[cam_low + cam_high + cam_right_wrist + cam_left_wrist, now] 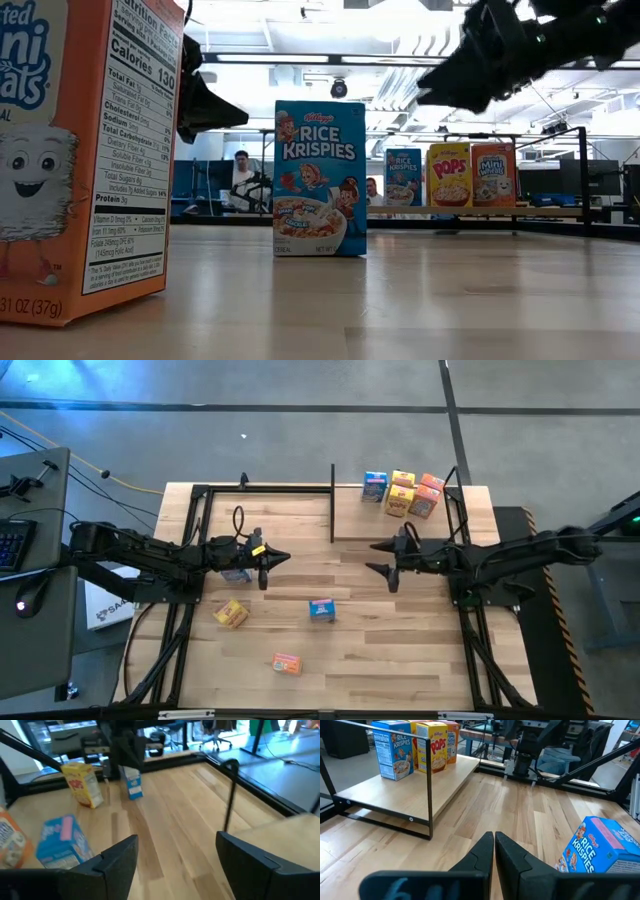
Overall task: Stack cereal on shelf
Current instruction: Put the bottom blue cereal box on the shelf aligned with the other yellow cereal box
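Overhead, we see the left gripper (268, 560) above the plank table (400, 650) left of centre, its dark fingers pressed together on nothing, with a blue box (236, 573) just beside it under the arm. The right gripper (388, 558) hangs right of centre, fingers spread wide and empty. The shelf (352, 515), a pale smooth board framed by thin black posts, sits at the far edge; a cluster of cereal boxes (404, 493) stands at its right end. Three more boxes lie loose on the table: a yellow one (231, 613), a blue one (321, 609) and an orange one (287, 663).

From table height, an orange Mini-Wheats carton (85, 150) fills the near left, matte cardboard with a printed nutrition panel. A blue Rice Krispies box (320, 178) stands upright mid-table. Behind it, three upright boxes (452, 175) line the shelf board.

Through the left wrist camera, we see the two tapered fingers (481, 854) touching along their length, holding nothing. A tilted blue Rice Krispies box (600, 847) sits near them; the shelf's boxes (415, 746) stand beyond a black post.

Through the right wrist camera, the blocky black fingers (122, 857) stand far apart over bare wood. A yellow Pops box (84, 784), a small blue box (132, 782) and a nearer blue box (62, 839) rest well beyond them.
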Robot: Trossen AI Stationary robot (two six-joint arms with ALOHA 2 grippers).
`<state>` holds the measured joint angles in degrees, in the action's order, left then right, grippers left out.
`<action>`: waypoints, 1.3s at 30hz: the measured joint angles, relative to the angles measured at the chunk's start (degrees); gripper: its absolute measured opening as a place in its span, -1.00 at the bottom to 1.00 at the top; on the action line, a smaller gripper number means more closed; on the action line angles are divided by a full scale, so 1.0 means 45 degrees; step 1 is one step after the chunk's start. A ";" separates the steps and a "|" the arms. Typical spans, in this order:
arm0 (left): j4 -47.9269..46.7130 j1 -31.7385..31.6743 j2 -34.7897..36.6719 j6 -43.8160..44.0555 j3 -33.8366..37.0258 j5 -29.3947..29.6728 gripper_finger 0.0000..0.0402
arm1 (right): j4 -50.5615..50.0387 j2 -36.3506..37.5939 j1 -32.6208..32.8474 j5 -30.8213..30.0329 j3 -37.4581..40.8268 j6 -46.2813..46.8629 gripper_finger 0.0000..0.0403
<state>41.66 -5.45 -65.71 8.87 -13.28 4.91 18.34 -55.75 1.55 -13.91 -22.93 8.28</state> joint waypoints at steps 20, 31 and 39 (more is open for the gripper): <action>-0.0091 0.0000 0.0000 0.0097 0.0000 0.0000 -0.95 | -0.2138 -0.3991 0.1959 -0.0918 -0.3852 0.0771 0.51; -0.0340 0.0000 0.0000 0.0280 0.0000 -0.0005 -0.95 | -0.4417 -0.5992 0.2275 -0.0088 -0.7069 0.0752 0.58; -0.0334 -0.0004 0.0000 0.0308 0.0000 0.0073 -0.95 | -0.4888 -0.6845 0.2431 0.0141 -0.8261 0.0737 0.58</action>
<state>40.16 -5.47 -65.71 10.26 -13.28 5.23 -3.66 -86.55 12.49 -13.28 -60.10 11.59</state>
